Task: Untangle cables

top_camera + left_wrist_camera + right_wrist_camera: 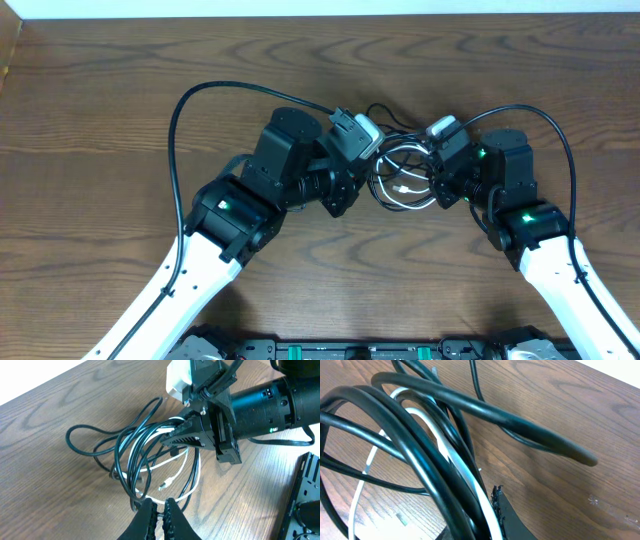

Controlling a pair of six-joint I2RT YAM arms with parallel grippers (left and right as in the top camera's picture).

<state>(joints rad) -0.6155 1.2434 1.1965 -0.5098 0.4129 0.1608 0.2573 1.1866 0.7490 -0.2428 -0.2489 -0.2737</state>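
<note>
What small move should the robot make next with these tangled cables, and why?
Probably ease the left end effector in to grip the cables too. Only the right one appears to pinch the cables at an edge of the coil, whose black and white loops lie stacked together; a gentle pull might spread them.

The right gripper point(172, 439) apparently grips the tangled cables point(129, 462).
</note>
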